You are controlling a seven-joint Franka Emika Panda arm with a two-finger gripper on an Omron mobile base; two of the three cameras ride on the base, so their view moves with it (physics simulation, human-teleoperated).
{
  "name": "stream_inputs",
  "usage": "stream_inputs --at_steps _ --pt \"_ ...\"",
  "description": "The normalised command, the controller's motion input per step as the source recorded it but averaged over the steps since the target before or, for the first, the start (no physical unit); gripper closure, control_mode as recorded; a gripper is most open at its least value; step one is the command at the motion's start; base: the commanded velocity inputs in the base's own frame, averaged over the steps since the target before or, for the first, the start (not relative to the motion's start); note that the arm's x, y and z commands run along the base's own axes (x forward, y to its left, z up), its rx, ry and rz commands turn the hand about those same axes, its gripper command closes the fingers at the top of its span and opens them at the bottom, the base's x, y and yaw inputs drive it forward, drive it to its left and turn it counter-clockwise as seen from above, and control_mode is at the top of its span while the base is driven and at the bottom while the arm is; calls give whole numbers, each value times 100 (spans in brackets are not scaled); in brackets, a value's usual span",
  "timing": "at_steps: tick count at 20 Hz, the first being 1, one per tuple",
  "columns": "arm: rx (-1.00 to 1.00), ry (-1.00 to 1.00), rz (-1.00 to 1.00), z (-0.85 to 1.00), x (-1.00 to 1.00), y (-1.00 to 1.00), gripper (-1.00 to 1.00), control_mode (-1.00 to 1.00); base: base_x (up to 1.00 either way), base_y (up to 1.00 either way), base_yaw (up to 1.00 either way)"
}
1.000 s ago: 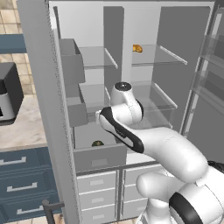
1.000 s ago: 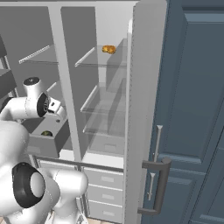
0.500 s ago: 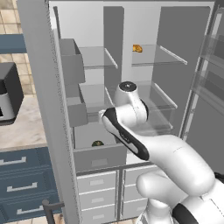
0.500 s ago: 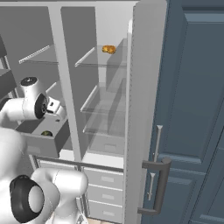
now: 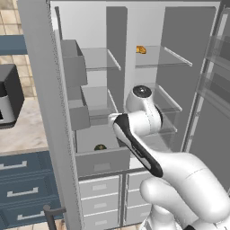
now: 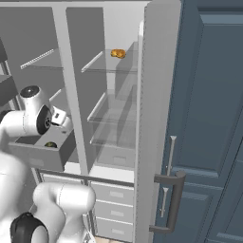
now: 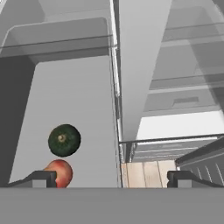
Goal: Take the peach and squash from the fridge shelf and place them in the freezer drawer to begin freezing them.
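While fingers (image 7: 111,178) hang spread, squash (image 7: 64,140) and peach (image 7: 59,173) lie in freezer drawer (image 7: 70,96).

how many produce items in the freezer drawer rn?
2: the squash and the peach, side by side on the floor of the freezer drawer. The peach is partly hidden by the left finger.

The freezer drawer (image 7: 74,100) stands pulled open, carrying the squash (image 7: 64,140) and the peach (image 7: 58,173) on its grey floor. The peach lies at 6 o'clock from the squash, the two just about touching. On an upper glass shelf (image 5: 157,57) rests an orange-yellow lumpy item (image 5: 140,49).
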Motion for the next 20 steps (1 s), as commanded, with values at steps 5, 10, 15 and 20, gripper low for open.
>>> stream_inputs --at_steps 5,10,15,20 --pt "3 -5 0 12 -21 -29 -100 -100 0 0 0" --pt "5 -4 0 15 -18 -41 -100 -100 0 0 0" --pt "6 -3 0 17 -15 -42 -100 -100 0 0 0" --pt "5 -1 0 26 -11 -36 -100 -100 0 0 0"
